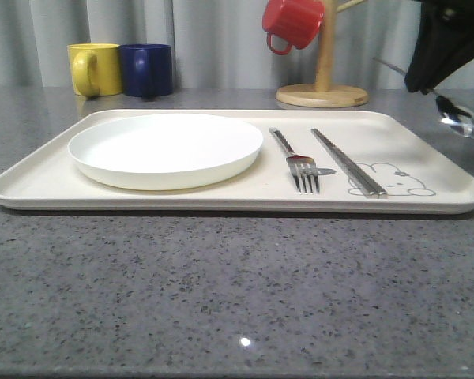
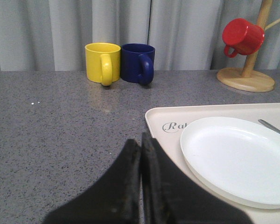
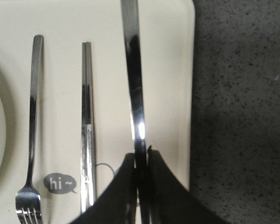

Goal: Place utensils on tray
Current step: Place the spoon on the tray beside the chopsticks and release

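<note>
The cream tray lies across the grey table. On its right half a fork and a pair of chopsticks lie side by side. In the front view my right gripper hangs above the tray's far right corner, shut on a spoon whose bowl droops to the right. The right wrist view has the spoon handle clamped in the right gripper, over the tray and beside the chopsticks and fork. My left gripper is shut and empty beside the tray's corner.
A round white plate fills the tray's left half. A yellow mug and a blue mug stand at the back left. Behind the tray, a red mug hangs on a wooden stand.
</note>
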Robot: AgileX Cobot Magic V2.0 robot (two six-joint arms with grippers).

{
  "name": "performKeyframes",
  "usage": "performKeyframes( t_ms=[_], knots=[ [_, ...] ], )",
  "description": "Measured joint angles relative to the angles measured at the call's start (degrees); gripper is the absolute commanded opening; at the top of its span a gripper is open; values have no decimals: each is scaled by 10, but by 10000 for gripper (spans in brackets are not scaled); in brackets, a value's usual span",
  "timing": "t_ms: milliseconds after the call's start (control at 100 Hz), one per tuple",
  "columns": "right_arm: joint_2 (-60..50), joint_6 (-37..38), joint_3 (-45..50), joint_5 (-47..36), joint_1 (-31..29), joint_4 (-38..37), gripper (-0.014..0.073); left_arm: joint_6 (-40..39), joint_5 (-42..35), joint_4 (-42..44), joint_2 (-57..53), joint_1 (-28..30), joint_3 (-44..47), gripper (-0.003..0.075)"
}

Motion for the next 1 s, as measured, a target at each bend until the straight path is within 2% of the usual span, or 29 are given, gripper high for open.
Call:
performKeyframes(
  t_ms=[190,800,920,1000],
  knots=[
    [31,29,0,-10,21,-21,-56,0,0,0,0,0,0,-18],
    [85,32,0,-16,23,-21,-52,0,0,0,0,0,0,-18],
    [90,32,0,-16,23,-19,11,0,0,0,0,0,0,-18],
    [90,32,0,-16,23,-19,93,0,0,0,0,0,0,-18]
  ],
)
